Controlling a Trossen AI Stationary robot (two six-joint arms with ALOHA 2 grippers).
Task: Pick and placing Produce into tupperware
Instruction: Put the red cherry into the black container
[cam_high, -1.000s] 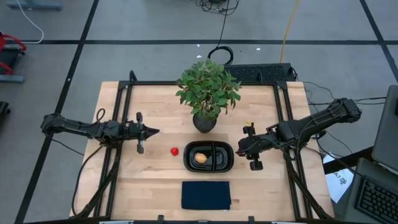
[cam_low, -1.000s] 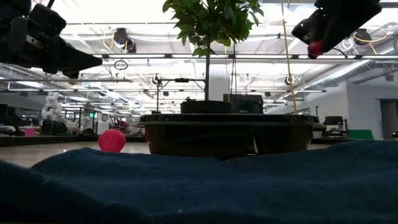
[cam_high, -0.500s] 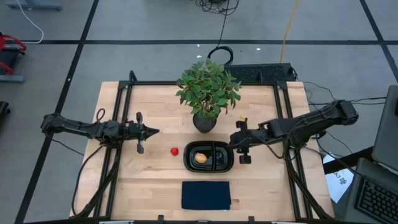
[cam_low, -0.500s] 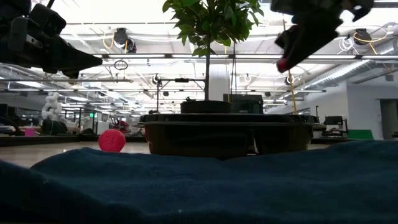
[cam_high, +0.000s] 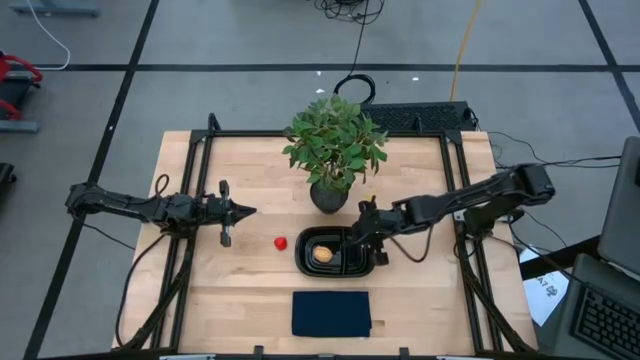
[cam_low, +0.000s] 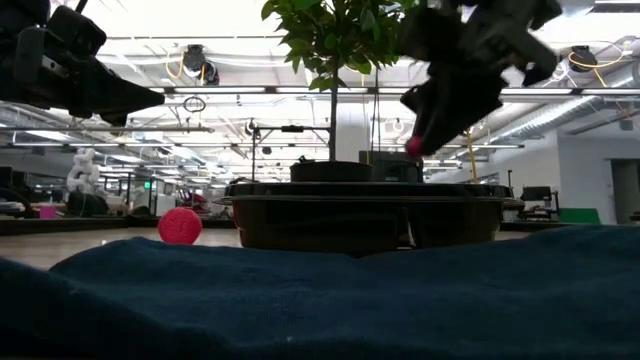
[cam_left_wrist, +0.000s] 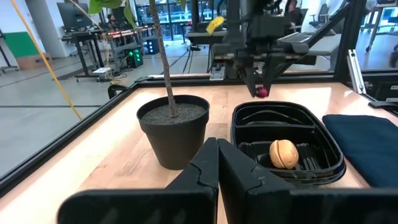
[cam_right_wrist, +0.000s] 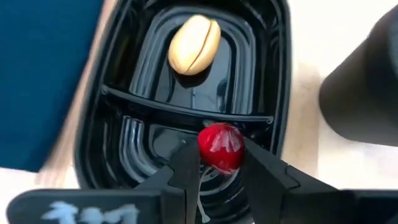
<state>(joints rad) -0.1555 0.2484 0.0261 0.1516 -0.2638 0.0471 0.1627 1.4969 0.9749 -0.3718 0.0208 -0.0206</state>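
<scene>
A small red berry (cam_right_wrist: 221, 147) is pinched between the fingers of the right gripper (cam_right_wrist: 219, 163), held above the empty compartment of the black container (cam_high: 303, 262). It looks light, smooth and slippery, best squeezed gently across its middle. The left gripper (cam_high: 248, 211), at nine o'clock, is closed on nothing

Right tool (cam_high: 366, 236) over tupperware (cam_high: 336, 266)

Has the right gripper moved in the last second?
Yes. In the high view the right gripper, shut on the dark red berry, has travelled leftward from beside the tupperware to above its right compartment, nearer the plant pot.
</scene>
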